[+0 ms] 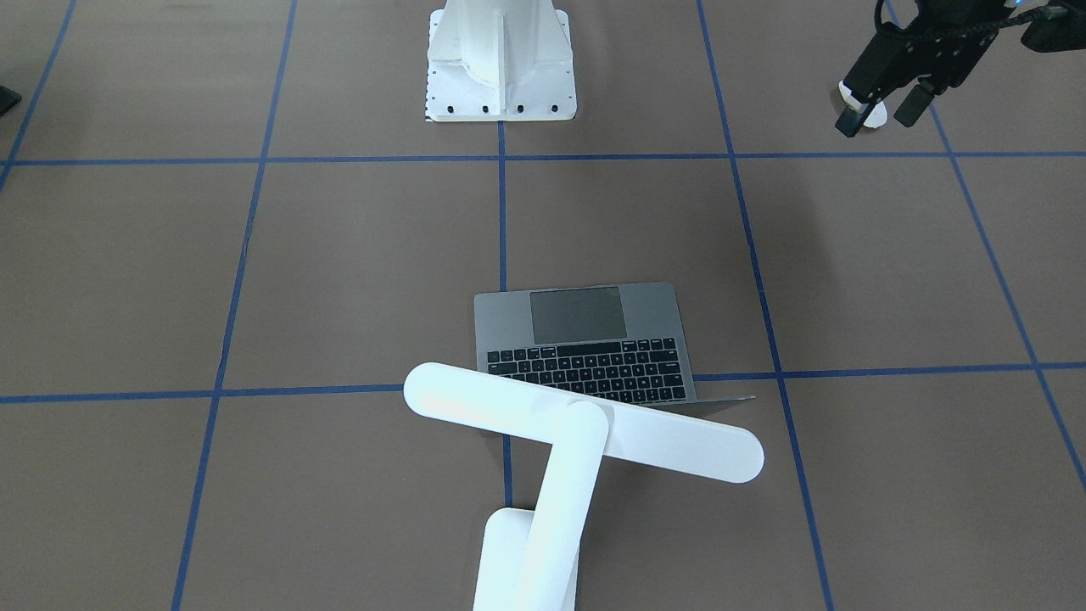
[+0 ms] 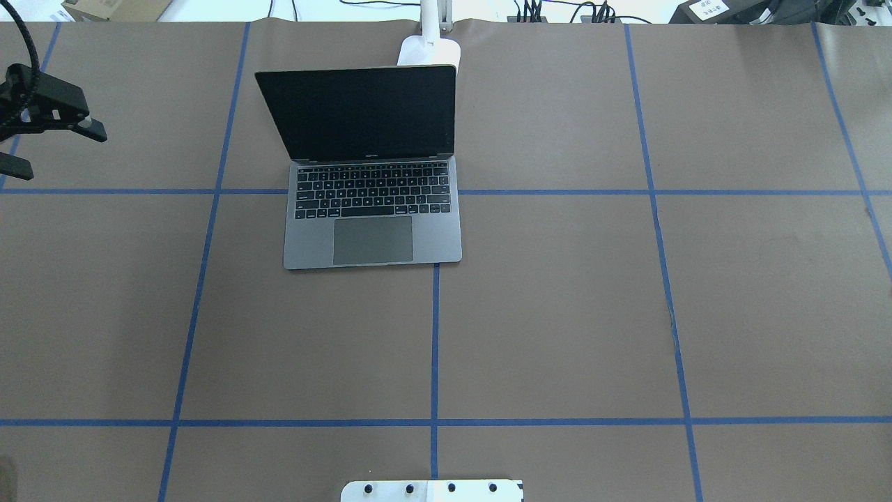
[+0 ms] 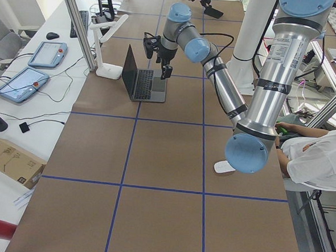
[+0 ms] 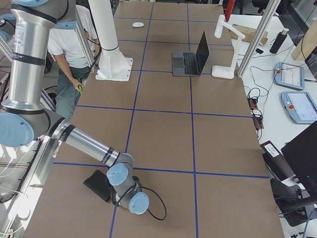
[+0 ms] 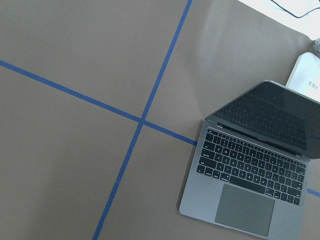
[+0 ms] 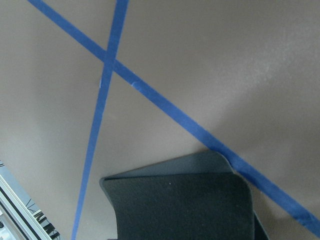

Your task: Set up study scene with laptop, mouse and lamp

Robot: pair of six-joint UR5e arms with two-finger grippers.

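Overhead exterior: laptop open on tabletop, lamp just behind | mouse well apart, unplaced | left claw spread, empty, aloft | right claw hidden over black mat, can't tell | next, I judge: close right claw, pinch black mat.

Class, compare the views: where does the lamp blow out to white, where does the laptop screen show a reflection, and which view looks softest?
Exterior front-facing: the lamp head is overexposed, nearly featureless white. Left wrist-mounted: the dark laptop screen mirrors its own keys. Right wrist-mounted: softest, with the black mat and blue tape blurred at close range.
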